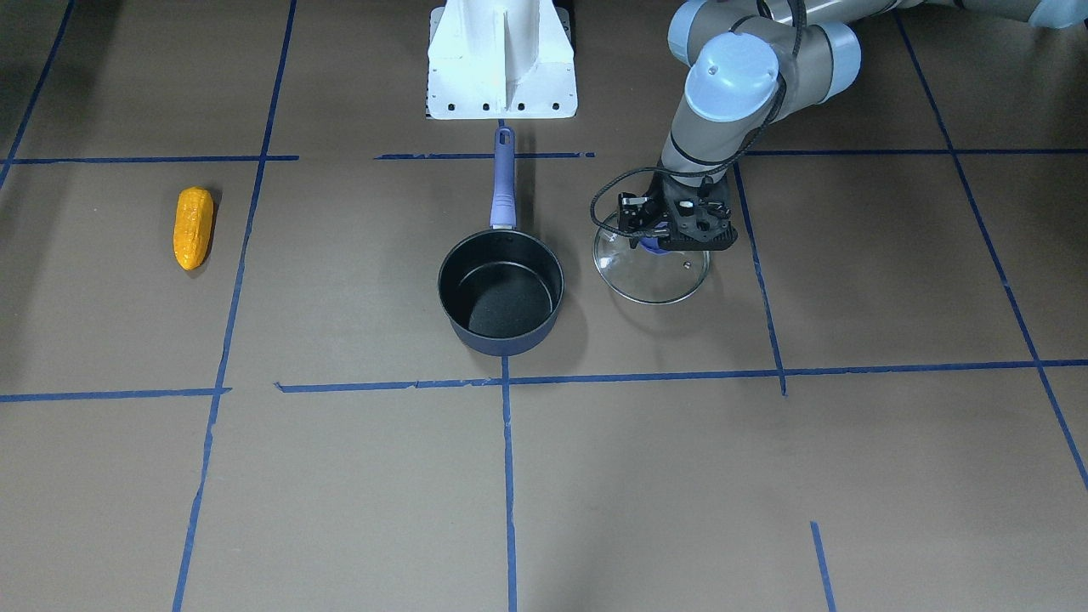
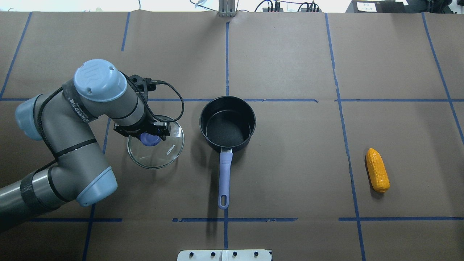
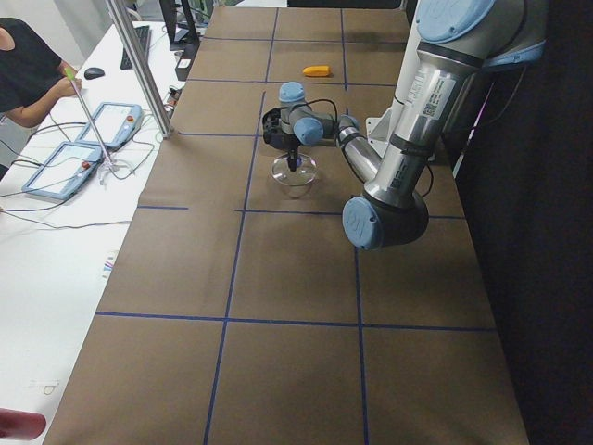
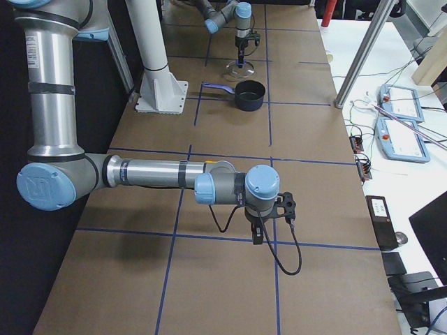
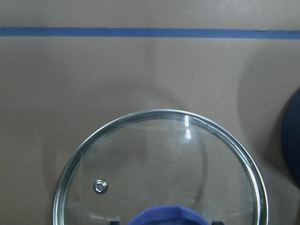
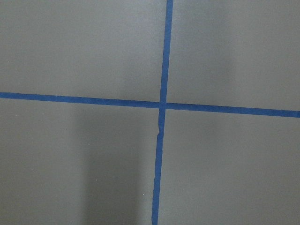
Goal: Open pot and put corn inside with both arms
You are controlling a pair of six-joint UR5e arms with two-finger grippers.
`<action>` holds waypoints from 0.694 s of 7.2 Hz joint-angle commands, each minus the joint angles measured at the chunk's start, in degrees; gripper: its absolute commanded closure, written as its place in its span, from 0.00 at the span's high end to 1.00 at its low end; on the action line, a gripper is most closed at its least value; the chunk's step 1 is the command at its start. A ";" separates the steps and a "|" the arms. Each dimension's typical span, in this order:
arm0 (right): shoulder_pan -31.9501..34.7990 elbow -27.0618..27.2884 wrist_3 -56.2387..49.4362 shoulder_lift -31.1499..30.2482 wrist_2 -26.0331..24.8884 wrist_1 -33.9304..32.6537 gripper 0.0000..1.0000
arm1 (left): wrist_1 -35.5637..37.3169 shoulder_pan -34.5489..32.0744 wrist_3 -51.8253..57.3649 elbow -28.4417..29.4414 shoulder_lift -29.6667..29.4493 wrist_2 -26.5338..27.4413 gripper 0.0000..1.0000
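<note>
The pot (image 2: 228, 148) stands uncovered and empty at the table's middle, its lavender handle (image 2: 224, 174) pointing toward the robot base. Its glass lid (image 2: 165, 152) is held just above the paper beside it, on the robot's left. My left gripper (image 2: 146, 136) hangs straight over the lid's blue knob (image 5: 168, 216), closed on it, with a fingertip on either side of the knob. The corn (image 2: 377, 170) lies alone far to the robot's right. My right gripper (image 4: 257, 237) hovers over a tape crossing, well away from the corn; I cannot tell if it is open or shut.
The white robot base (image 1: 501, 59) stands behind the pot handle. Blue tape lines (image 1: 506, 476) grid the brown paper. A side table with teach pendants (image 3: 79, 153) and a person's arm (image 3: 37, 97) lies beyond the far edge.
</note>
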 commanded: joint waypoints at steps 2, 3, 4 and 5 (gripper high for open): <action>-0.43 0.03 -0.01 1.10 0.06 -0.03 1.00 | -1.98 0.19 0.20 2.77 0.97 0.02 0.23; -0.52 0.29 0.08 1.10 0.15 -0.03 0.99 | -1.99 0.19 0.29 2.86 1.15 0.02 0.23; -0.87 0.20 0.08 1.10 0.15 -0.03 1.00 | -1.99 0.19 0.55 2.86 1.15 0.02 0.23; -0.87 0.29 0.08 1.10 0.15 -0.03 0.99 | -1.99 0.10 0.55 2.86 1.24 0.02 0.25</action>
